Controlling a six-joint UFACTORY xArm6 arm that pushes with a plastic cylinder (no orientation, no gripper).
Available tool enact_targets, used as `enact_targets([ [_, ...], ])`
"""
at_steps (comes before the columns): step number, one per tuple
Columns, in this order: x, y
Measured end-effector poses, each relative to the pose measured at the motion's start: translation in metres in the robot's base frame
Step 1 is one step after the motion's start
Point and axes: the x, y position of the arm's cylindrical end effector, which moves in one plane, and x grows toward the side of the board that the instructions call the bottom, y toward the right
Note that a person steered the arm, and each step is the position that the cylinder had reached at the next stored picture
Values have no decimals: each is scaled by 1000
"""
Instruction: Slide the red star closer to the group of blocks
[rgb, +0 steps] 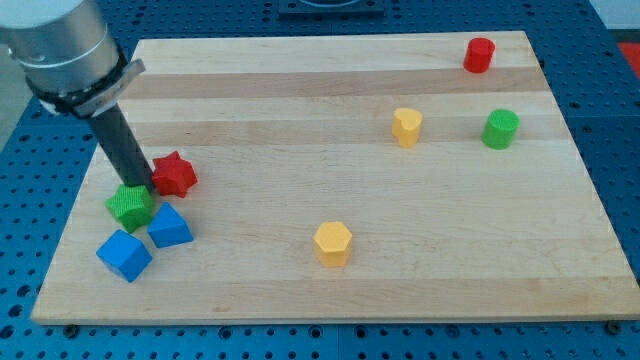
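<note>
rod first: my tip (143, 187) comes down at the view's left side of the counter (330, 290), its very end about touching the left edge of the red star (174, 173) and sitting right at the upper right corner of the green block (130, 205). the tool is only a straight dark rod, so there is nothing to open or close and it has hold of nothing; it can only shove. the red star lies just beside the green block, up and to the view's right of it, and whether the two actually touch i cannot tell. below them a blue block (169, 226) sits close under the green one, and another blue block (125, 255) lies a little further down and left, so these three make the group. judging by this, the task looks nearly or already done: the star is tight against the cluster, with at most a small nudge down and left remaining. the tip stands on the star's group side, so any further push would call for coming round to its far side. well apart, a yellow block (333, 243) lies near the middle bottom, another yellow block (407, 127) and a green cylinder (500, 129) sit at the right, and a red cylinder (479, 54) is near the top right corner.
</note>
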Motion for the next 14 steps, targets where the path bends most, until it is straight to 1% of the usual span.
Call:
enact_targets([
  [1,20,0],
  [2,0,0],
  [3,-77,0],
  [4,-127,12],
  [5,-120,54],
  [6,-103,81],
  [8,-70,81],
  [9,-69,54],
  [11,-64,49],
  [14,-2,49],
])
